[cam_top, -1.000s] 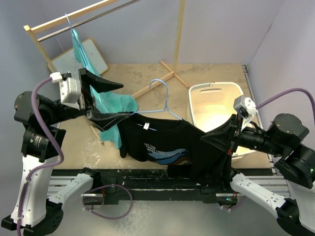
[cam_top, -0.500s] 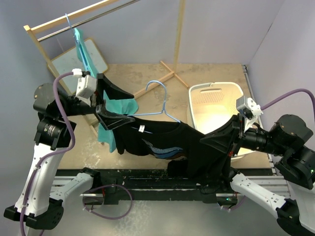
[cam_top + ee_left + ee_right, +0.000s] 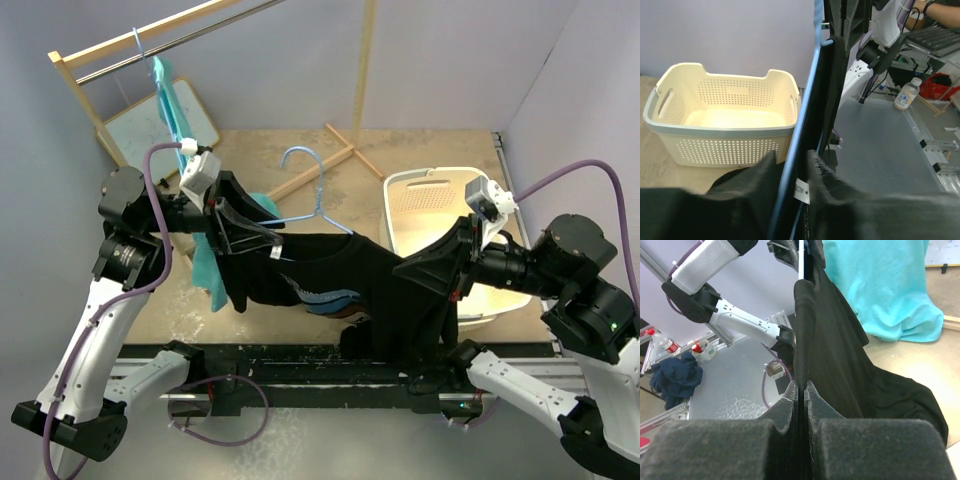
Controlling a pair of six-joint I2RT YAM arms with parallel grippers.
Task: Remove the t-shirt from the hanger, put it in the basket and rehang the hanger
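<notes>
My t-shirt (image 3: 335, 272) hangs stretched above the tabletop (image 3: 420, 150), its long axis running left-right. The left tool (image 3: 245, 232) is closing on its collar end, and the right tool (image 3: 412, 272) is clamped on its other end.

one overhead, two close wrist views sharing t-shirt (image 3: 310, 265).

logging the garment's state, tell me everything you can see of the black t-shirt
The black t-shirt, apparently soft knit, has a blue and white chest print and a white neck label. It hangs stretched between the arms, still on the light blue hanger. The right gripper is shut on one side; the collar end sits at the left gripper.
</notes>
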